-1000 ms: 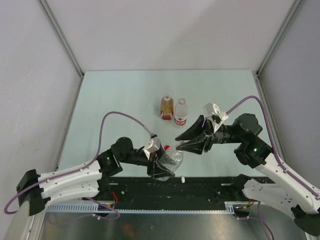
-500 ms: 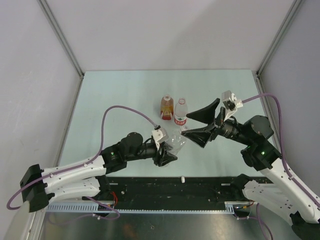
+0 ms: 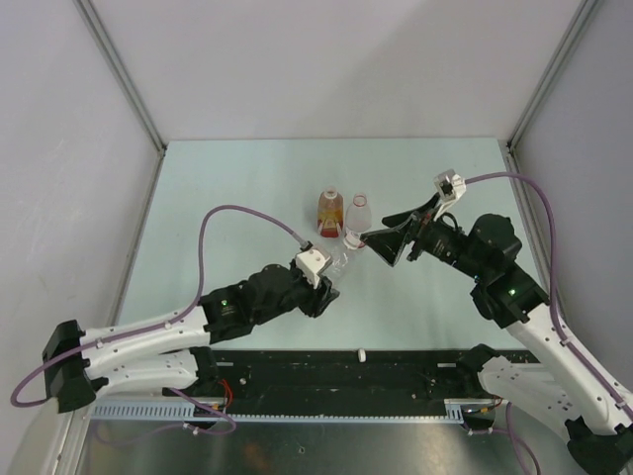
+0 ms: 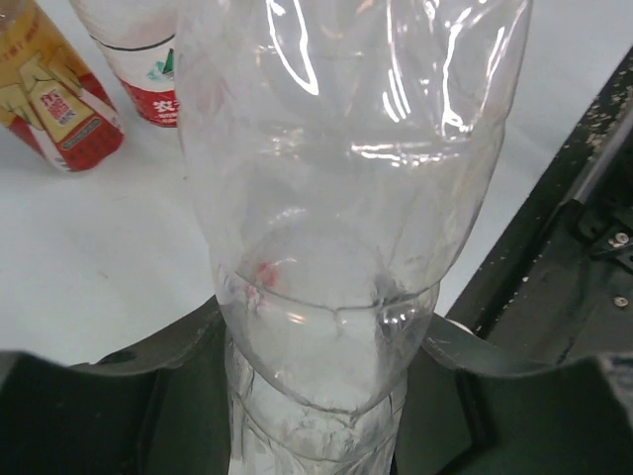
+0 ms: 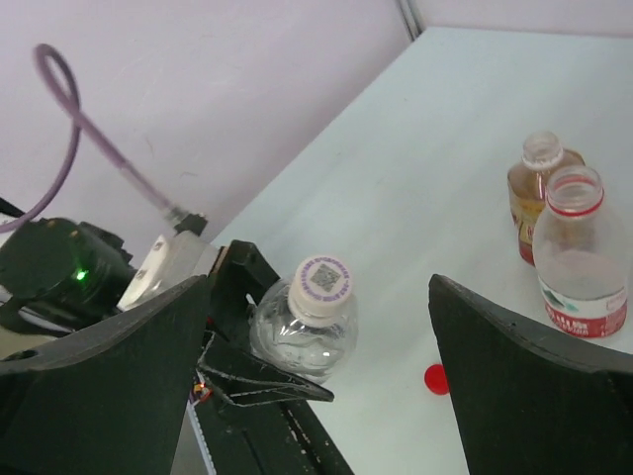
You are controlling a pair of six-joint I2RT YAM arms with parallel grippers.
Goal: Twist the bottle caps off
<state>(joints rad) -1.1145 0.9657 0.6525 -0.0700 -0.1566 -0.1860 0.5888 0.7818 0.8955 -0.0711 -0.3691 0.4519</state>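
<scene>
Bottles are three: one clear bottle (image 5: 297, 341), clamped between the fingers of the left gripper (image 4: 316, 406); one amber bottle (image 5: 522, 193) and one labelled bottle (image 5: 582, 277), touching side by side, beyond the right finger of the right gripper (image 5: 318, 287); caps are three as well: one white cap (image 5: 322, 279) on the clear bottle, seen between the right gripper's spread fingers; one red cap (image 5: 435, 378) lying loose near its right finger; one small white round piece (image 3: 362, 353), seemingly a cap, at the table's front edge; grippers are two.
</scene>
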